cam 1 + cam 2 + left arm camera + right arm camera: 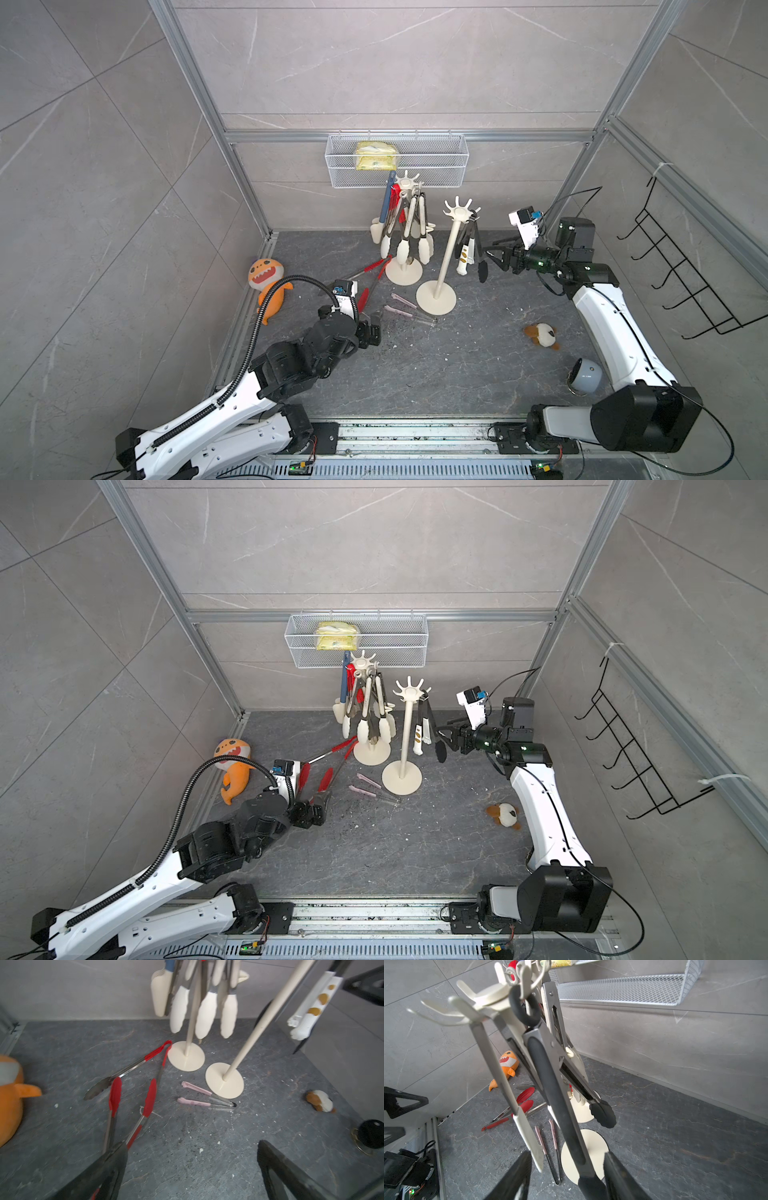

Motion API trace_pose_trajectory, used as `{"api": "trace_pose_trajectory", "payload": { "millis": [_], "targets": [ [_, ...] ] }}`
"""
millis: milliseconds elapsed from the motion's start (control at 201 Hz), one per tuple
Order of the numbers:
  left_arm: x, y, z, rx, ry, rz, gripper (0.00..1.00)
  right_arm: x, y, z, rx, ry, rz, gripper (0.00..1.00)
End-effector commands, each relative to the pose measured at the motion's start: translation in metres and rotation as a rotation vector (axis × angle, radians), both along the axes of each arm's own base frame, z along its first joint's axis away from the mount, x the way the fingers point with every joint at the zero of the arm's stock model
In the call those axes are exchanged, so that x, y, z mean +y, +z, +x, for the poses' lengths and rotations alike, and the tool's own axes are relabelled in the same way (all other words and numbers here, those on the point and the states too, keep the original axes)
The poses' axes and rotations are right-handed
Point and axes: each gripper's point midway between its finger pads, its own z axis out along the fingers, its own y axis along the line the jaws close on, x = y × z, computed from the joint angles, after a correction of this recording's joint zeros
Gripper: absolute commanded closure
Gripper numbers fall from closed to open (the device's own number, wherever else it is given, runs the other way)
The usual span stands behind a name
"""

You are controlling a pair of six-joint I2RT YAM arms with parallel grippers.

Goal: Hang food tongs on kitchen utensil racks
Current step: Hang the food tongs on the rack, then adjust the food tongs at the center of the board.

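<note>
Two cream kitchen utensil racks stand at the back. The far rack (404, 270) carries several cream-tipped tongs. On the near rack (436, 296) hang white paw-shaped tongs (463, 255) and black tongs (478, 249), whose black loop (525, 1009) sits over a prong. My right gripper (566, 1154) is open, with one arm of the black tongs (550, 1076) between its separated fingers. Two red tongs (133, 1093) and small pink tongs (199, 1096) lie on the floor. My left gripper (190, 1145) is wide open and raised over the red tongs, holding nothing.
An orange shark plush (266, 282) lies at the left wall and a small brown-and-white plush (542, 334) at the right. A white mesh basket (397, 160) hangs on the back wall, a black wire hook rack (685, 282) on the right wall. A grey cup (586, 376) lies by the right arm.
</note>
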Motion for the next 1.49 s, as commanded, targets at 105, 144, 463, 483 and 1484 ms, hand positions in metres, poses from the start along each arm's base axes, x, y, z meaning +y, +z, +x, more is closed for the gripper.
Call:
{"api": "trace_pose_trajectory", "payload": {
  "millis": [105,144,463,483,1484],
  "targets": [
    [0.013,-0.029,0.008,0.155,0.085,-0.072,0.00,0.011,0.009,-0.016,-0.024,-0.026,0.021,0.34],
    [0.008,-0.032,0.009,0.153,0.062,-0.060,0.00,0.013,0.011,-0.019,-0.027,-0.019,0.033,0.32],
    [-0.012,-0.050,0.026,0.123,-0.075,0.061,0.00,0.025,0.011,-0.044,0.003,0.014,0.078,0.24],
    [-0.009,-0.054,0.027,0.146,-0.066,0.055,0.00,0.025,0.011,-0.046,0.005,0.015,0.083,0.24],
    [0.056,-0.196,0.088,0.676,0.171,0.195,0.33,0.055,0.003,-0.094,0.041,0.155,0.106,0.09]
  ]
}}
